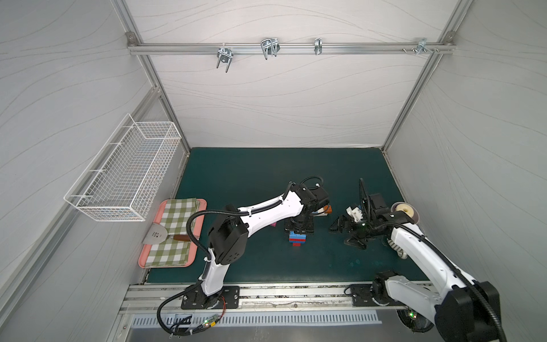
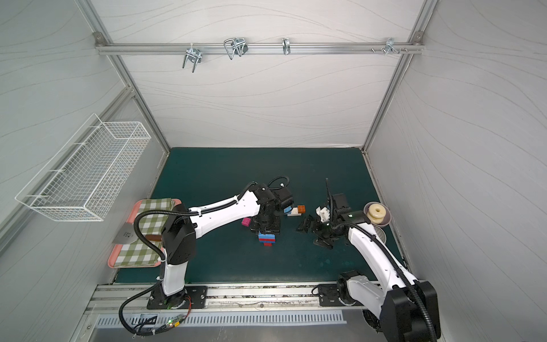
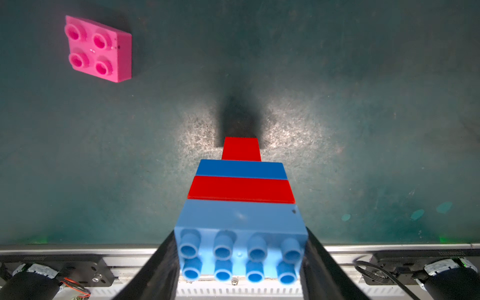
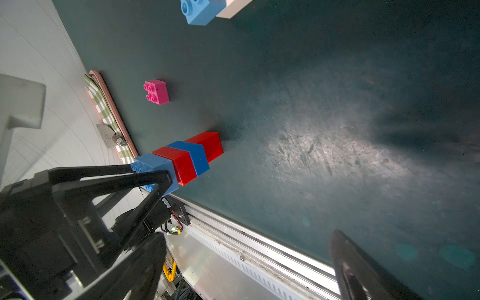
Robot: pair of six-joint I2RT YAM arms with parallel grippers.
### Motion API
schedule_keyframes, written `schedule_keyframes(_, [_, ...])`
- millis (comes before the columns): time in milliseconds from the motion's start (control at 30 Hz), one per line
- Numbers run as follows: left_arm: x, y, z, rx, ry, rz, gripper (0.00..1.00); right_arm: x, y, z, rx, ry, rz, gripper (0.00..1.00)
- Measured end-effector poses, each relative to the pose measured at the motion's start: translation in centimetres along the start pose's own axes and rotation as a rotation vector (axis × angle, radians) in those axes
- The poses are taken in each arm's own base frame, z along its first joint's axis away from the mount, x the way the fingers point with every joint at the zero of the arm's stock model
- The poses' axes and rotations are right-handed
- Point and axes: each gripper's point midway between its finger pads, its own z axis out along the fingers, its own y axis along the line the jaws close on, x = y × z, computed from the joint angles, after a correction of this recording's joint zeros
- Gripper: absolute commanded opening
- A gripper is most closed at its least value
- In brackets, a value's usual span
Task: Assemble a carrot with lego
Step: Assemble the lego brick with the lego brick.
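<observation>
The left hand [image 3: 240, 249] pinches the unfinished carrot [image 3: 241, 189] by its top light-blue layer, one finger on either side. Below the hand the stack runs straight down through a red layer and a blue layer to a narrow red tip, which appears to meet the worktop [image 1: 251, 177]. The right hand [image 1: 344, 234] is spread wide and empty, near the left hand but apart from the carrot. A pink brick [image 3: 100, 49] lies studs up near the left hand, on its side away from the right hand. Beyond the left hand a loose light-blue brick [image 4: 200, 10], a white brick [image 4: 233, 7] and an orange brick [image 2: 301, 208] lie close together.
</observation>
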Motion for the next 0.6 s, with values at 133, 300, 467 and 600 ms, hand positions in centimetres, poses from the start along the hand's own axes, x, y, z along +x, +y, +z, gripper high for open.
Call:
schedule_keyframes(133, [-0.01,-0.01,0.00,0.000,0.000,-0.001,0.21,-0.05,-0.03,-0.02,0.000,-0.002,-0.001,0.99])
schedule_keyframes(300, [0.00,-0.02,0.07,-0.001,0.001,-0.005,0.21,-0.06,-0.04,-0.03,0.000,-0.002,-0.001,0.99])
schedule_keyframes(467, [0.00,-0.03,0.13,-0.002,0.001,-0.003,0.18,-0.14,-0.09,-0.07,0.000,-0.004,0.002,0.99])
schedule_keyframes(600, [0.16,-0.14,0.36,0.000,-0.004,0.003,0.15,-0.15,-0.10,-0.08,0.000,-0.005,0.002,0.99])
